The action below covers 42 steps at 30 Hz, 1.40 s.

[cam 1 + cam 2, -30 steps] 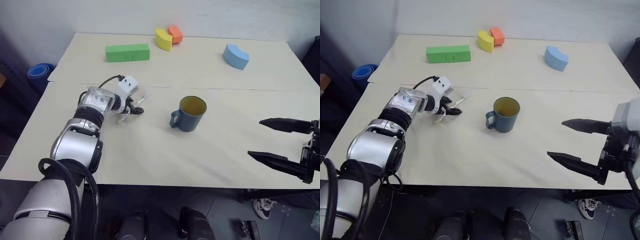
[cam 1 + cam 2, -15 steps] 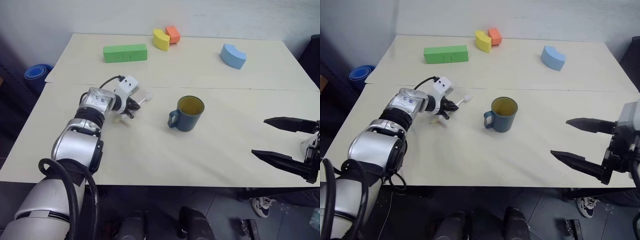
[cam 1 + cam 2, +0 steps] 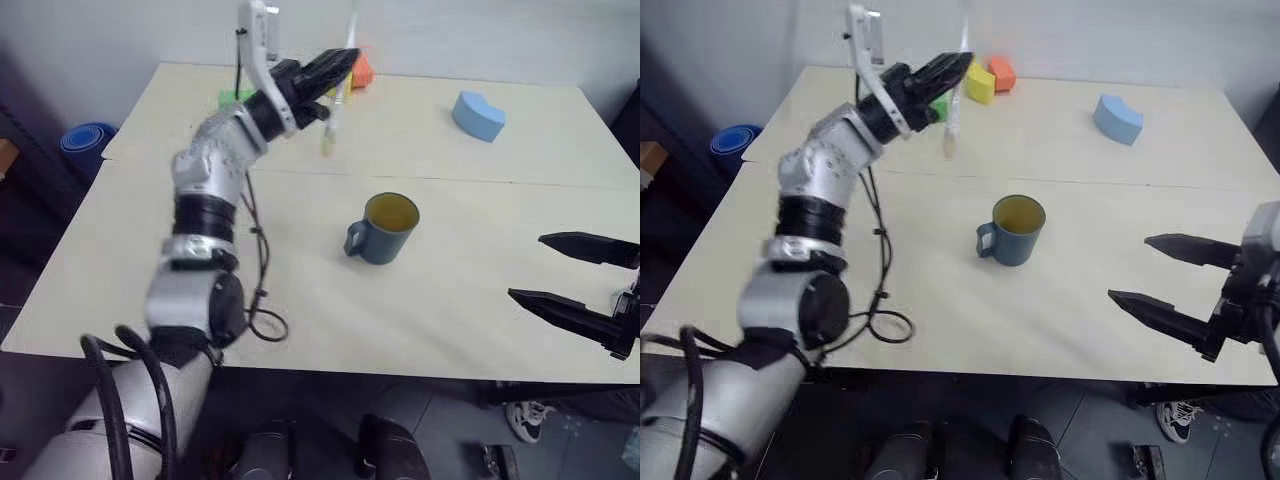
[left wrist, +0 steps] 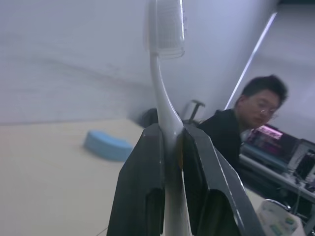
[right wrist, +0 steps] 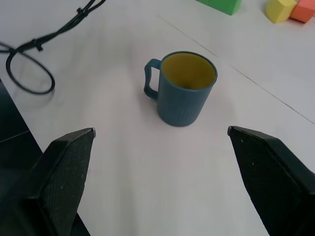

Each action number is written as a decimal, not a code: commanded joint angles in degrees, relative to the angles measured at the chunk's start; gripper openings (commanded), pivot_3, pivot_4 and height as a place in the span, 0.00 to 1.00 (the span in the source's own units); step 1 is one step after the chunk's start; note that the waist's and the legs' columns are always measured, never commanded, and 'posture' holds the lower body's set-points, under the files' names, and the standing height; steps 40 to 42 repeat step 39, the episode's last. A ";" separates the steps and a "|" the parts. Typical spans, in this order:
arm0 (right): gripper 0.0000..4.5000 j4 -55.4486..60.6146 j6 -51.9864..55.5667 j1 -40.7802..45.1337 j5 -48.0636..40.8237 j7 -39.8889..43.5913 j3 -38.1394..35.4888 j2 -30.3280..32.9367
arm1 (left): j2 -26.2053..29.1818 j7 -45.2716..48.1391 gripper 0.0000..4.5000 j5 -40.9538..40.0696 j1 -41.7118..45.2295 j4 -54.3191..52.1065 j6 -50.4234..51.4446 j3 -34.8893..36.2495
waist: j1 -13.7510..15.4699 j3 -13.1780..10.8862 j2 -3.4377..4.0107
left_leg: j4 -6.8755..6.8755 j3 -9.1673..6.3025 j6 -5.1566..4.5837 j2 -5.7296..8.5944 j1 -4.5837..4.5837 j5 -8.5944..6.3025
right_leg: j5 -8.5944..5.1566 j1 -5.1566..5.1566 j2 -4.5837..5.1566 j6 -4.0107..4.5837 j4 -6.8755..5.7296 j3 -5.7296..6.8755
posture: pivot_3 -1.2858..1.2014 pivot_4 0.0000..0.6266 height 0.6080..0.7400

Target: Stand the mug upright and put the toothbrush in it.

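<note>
Soft even light, faint shadows (left wrist view blurred).

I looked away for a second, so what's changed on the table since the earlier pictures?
The left gripper closed on the toothbrush lying on the table and lifted it high, up and toward the far blocks. The mug stayed upright in place, and the right gripper stayed open at the near right.

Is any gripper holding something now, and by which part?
The left gripper holds the toothbrush by its neck, below the bristles. The right gripper holds nothing.
</note>
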<state>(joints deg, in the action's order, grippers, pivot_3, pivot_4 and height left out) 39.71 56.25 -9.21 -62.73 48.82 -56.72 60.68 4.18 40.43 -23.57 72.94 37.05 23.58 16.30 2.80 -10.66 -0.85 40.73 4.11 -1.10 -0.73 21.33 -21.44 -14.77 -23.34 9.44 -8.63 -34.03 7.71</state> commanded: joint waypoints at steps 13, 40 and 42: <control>1.00 1.70 -0.01 -2.07 -5.46 -6.39 -6.71 -0.42 | -10.41 -4.59 0.13 8.26 -8.55 2.79 -19.08 -12.45 | 0.26 0.00 0.00 | 0.13 0.12 -0.07 0.00 0.05 -0.04 | 0.02 0.00 -0.01 0.05 0.16 -0.08 | 0.52 0.24 1.00; 1.00 -22.86 -11.49 -2.84 15.18 18.44 4.98 8.90 | 54.83 42.50 0.94 -1.27 -25.90 -24.79 0.77 -10.32 | -0.90 0.06 0.12 | 0.17 0.09 -0.04 -0.09 0.00 -0.08 | 0.01 0.04 -0.08 0.08 0.13 -0.12 | 0.52 0.24 1.00; 1.00 -22.86 -11.49 -2.84 15.18 18.44 4.98 8.90 | 54.83 42.50 0.94 -1.27 -25.90 -24.79 0.77 -10.32 | -0.90 0.06 0.12 | 0.17 0.09 -0.04 -0.09 0.00 -0.08 | 0.01 0.04 -0.08 0.08 0.13 -0.12 | 0.52 0.24 1.00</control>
